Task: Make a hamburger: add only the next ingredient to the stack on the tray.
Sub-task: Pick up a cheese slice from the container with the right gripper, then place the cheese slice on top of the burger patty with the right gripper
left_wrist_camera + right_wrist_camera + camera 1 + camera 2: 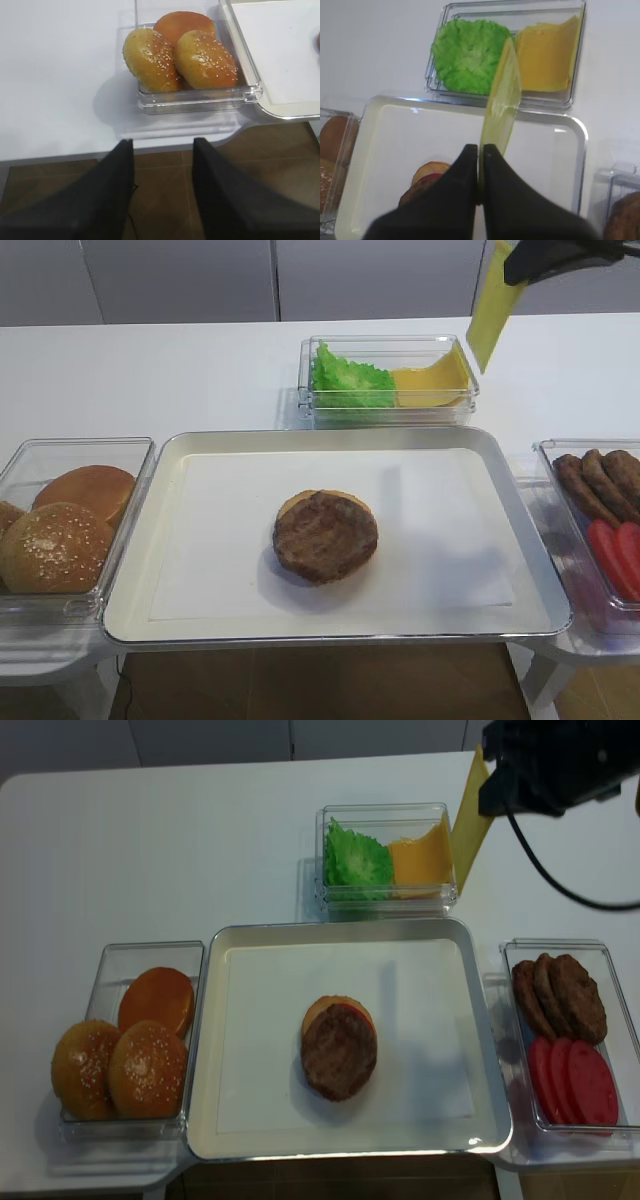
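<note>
A thin yellow cheese slice (493,310) hangs limp in the air from my right gripper (515,270), which is shut on its top edge, above and just right of the back bin. In the right wrist view the cheese slice (502,105) runs forward from the closed fingertips of the right gripper (481,150), with the tray's far side below. The stack, a dark brown patty (325,536) on a tan bun half (300,502), sits mid-tray (330,433). My left gripper (162,145) is open and holds nothing, over the floor just off the table's front edge.
A clear bin (458,400) behind the tray holds green lettuce (350,385) and more cheese (430,380). A bin of seeded buns (60,530) stands left of the tray. A right-hand bin (545,455) holds oblong patties (600,480) and tomato slices (620,550).
</note>
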Robot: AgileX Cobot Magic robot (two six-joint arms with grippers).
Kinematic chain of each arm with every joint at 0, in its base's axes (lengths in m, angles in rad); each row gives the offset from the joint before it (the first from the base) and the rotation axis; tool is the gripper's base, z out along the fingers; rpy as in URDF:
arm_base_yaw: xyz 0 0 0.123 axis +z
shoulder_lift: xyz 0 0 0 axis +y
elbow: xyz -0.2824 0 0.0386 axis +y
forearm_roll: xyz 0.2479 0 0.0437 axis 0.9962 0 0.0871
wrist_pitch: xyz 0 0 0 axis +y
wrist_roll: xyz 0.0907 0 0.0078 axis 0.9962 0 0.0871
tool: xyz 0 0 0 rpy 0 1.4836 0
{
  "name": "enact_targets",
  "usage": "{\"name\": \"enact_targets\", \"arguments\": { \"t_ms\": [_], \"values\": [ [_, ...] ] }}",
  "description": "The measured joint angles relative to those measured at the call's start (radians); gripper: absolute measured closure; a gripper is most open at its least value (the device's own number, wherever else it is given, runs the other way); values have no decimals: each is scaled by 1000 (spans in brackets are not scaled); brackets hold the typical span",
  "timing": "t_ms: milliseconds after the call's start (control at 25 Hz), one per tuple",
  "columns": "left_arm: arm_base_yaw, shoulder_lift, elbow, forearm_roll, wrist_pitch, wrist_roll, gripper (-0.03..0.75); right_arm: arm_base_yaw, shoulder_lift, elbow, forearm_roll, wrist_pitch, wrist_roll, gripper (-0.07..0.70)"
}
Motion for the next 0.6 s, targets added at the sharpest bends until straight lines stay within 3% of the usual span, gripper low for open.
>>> {"name": "enact_targets", "arguments": {
  "t_ms": [400,600],
  "values": [
    [0,0,0,0,0,0,422,0,-178,257,81,0,-30,601],
    [0,0,0,0,0,0,422,78,-205,335,92,-4,-47,601]
  ]
}}
